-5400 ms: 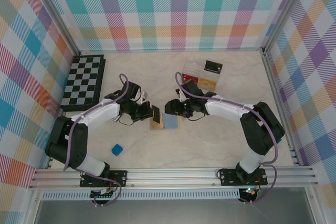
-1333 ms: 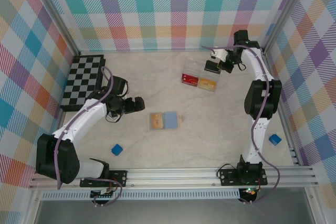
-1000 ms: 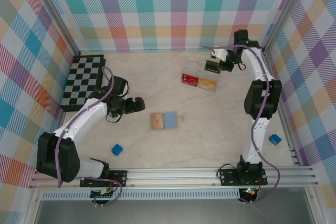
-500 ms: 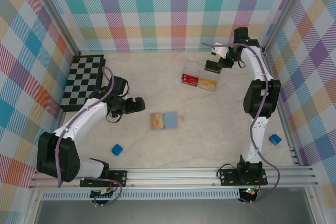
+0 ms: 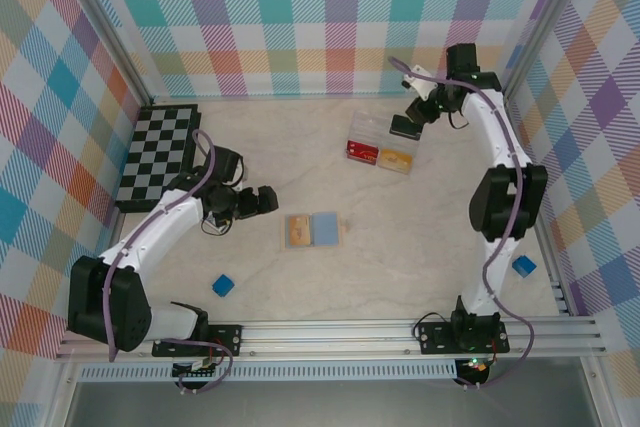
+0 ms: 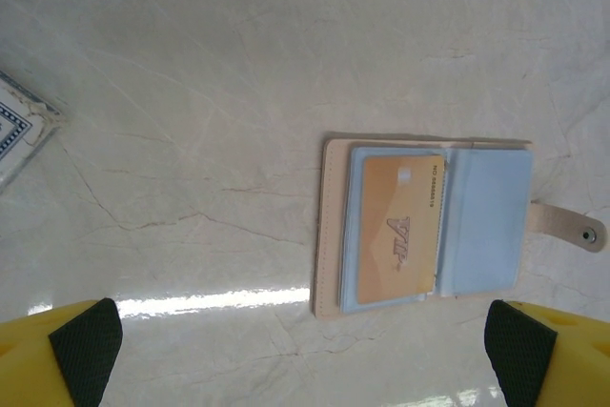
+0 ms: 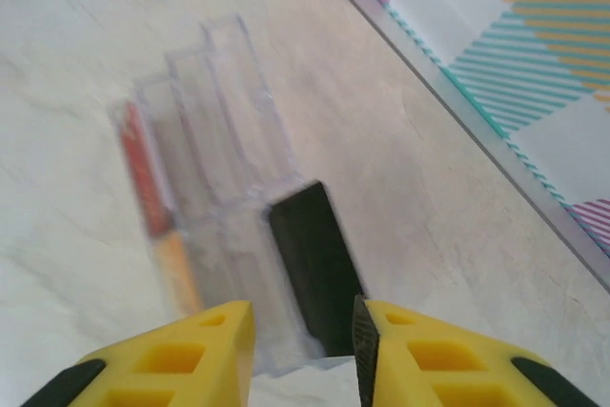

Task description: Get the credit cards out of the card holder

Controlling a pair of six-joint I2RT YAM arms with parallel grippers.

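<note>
The card holder [image 5: 313, 230] lies open in the middle of the table, and in the left wrist view [image 6: 424, 226] its light blue lining holds an orange card [image 6: 398, 231] in the left panel. My left gripper [image 5: 268, 199] [image 6: 303, 350] hovers open to the holder's left, fingers wide apart and holding nothing. A dark credit card [image 5: 404, 127] [image 7: 315, 269] rests on the back corner of the clear box [image 5: 382, 144]. My right gripper [image 5: 413, 113] [image 7: 303, 316] is just above it, jaws parted and off the card. A red credit card [image 5: 361, 153] [image 7: 143, 169] sits in the box.
An orange card [image 5: 398, 159] also lies in the clear box. A checkerboard [image 5: 158, 155] sits at the left. Blue cubes lie at the front left [image 5: 222, 286] and the right edge [image 5: 523, 266]. The back wall is close behind the right arm.
My right gripper's jaws have narrowed, and it has moved up and across from the card holder to the clear box. The left arm has moved up and to the left, and its gripper has opened.
</note>
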